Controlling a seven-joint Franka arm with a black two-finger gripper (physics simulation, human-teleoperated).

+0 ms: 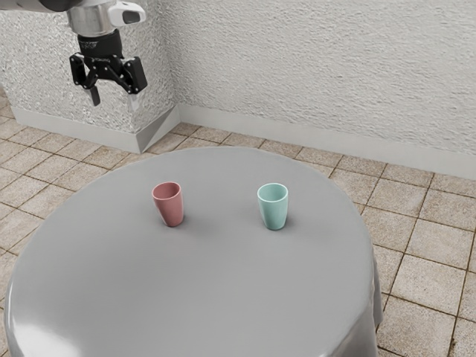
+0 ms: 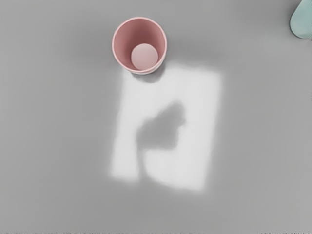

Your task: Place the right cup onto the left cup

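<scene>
My gripper (image 1: 114, 98) hangs high at the exterior view's upper left, well above the table's height, its two fingers spread apart with nothing between them. A pink cup (image 1: 170, 207) stands upright on the table, nearer to the gripper. Apart from it, toward the exterior view's right, a mint-green cup (image 1: 274, 208) also stands upright. The wrist view looks down into the pink cup (image 2: 139, 39), which is hollow with a pale bottom, and catches part of the green cup (image 2: 302, 22) at a corner.
Both cups stand on a round table (image 1: 201, 290) under a glossy grey cover. Behind it rises a textured white wall (image 1: 320, 67), with a projecting corner below the arm. A bright reflection with a dark shape in it lies on the tabletop (image 2: 63, 146) beside the pink cup.
</scene>
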